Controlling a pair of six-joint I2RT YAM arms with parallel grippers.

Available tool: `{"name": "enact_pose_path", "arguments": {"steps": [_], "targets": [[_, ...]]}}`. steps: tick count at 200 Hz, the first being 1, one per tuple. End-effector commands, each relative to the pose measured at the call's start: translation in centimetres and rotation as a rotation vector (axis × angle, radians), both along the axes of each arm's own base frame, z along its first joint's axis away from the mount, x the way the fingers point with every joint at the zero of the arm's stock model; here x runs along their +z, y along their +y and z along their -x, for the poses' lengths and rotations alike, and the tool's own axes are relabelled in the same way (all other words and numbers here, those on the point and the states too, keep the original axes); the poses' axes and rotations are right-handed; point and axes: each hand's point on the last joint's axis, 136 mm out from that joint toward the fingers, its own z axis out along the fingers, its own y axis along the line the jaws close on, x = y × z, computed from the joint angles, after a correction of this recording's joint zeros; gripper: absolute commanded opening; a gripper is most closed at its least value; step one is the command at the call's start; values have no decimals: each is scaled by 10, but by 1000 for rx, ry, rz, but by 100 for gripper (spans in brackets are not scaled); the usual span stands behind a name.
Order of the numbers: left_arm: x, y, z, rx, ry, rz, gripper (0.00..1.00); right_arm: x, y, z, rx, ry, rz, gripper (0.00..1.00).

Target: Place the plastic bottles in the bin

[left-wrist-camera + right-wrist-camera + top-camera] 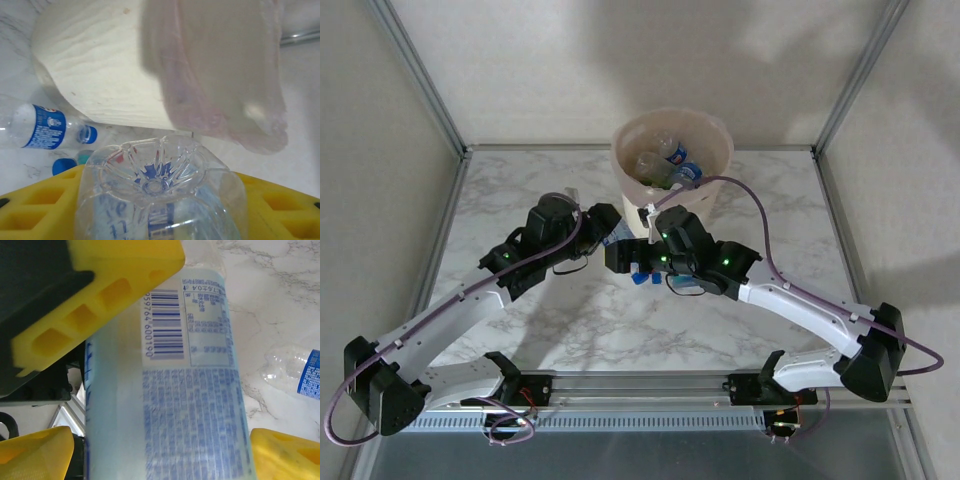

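The left pincer (pixel 160 212) grips clear bottle (pixel 160 182) (base outward); right pincer (pixel 192 380) is closing around blue-labelled bottle (pixel 200 435)

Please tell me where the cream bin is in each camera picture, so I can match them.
Top external: the bin stands top centre, at the far edge of the marble table.
Left wrist: its cream wall and pinkish liner cover the upper half.
Right wrist: this camera faces a held blue-labelled bottle.
Shared landmark: the marble table, seen in all three.
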Motion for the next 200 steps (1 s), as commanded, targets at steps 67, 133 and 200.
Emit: {"name": "enact_pose_path", "arguments": {"steps": [67, 133, 200], "targets": [[34, -8, -2, -54, -91, 55, 61, 30, 3, -6, -21, -63, -48, 62], [85, 47, -20, 149, -233, -63, 99, 81, -23, -29, -139, -159, -2, 59], [66, 74, -11, 221, -279, -139, 99, 162, -73, -129, -322, -331, 132, 59]]}}
